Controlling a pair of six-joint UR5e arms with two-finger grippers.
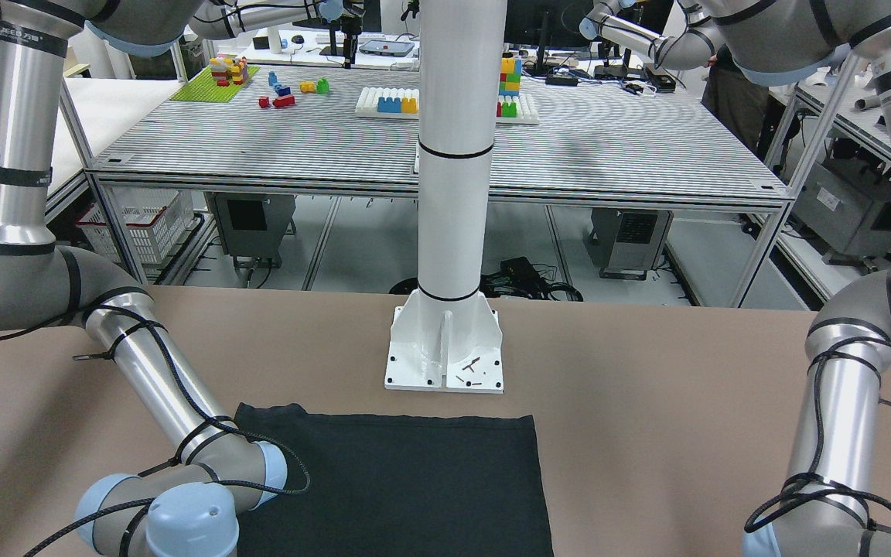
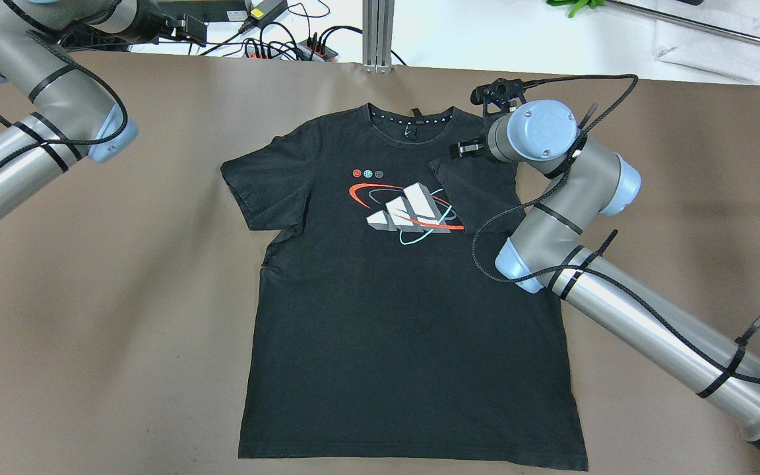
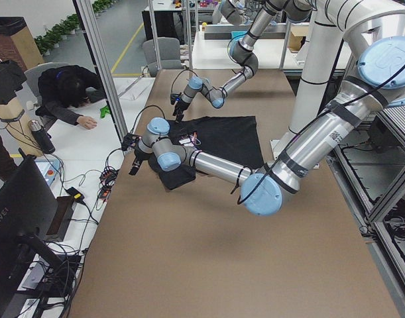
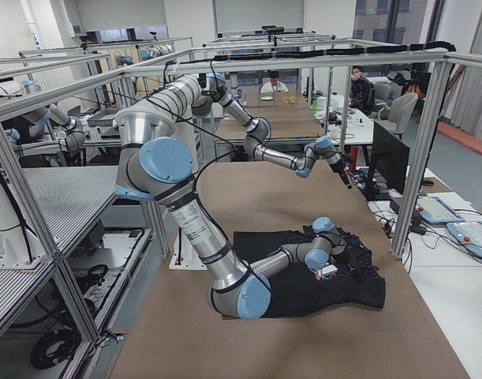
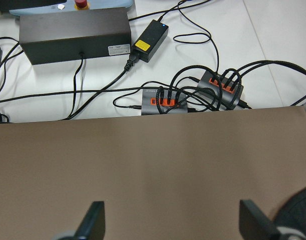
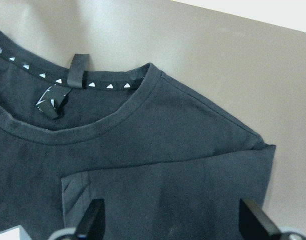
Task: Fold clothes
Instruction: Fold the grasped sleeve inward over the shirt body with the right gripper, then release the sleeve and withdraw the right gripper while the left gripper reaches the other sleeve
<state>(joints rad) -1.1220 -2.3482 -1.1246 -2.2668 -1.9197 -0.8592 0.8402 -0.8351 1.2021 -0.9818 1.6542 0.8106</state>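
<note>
Black T-shirt (image 2: pixel 393 297) lies collar away from the robot, its unfolded sleeve (image 2: pixel 254 191) on the side of the left gripper (image 5: pixel 173 222), spread and empty like the right gripper (image 6: pixel 173 222).

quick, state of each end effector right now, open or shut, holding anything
left end effector: open, empty, over the bare table.
right end effector: open, holding nothing, over the folded-in sleeve of the t-shirt.

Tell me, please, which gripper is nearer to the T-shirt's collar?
Right. The right gripper is over the folded-in sleeve beside the collar; the left gripper is off the T-shirt, over bare table near the cables at its far edge.
</note>
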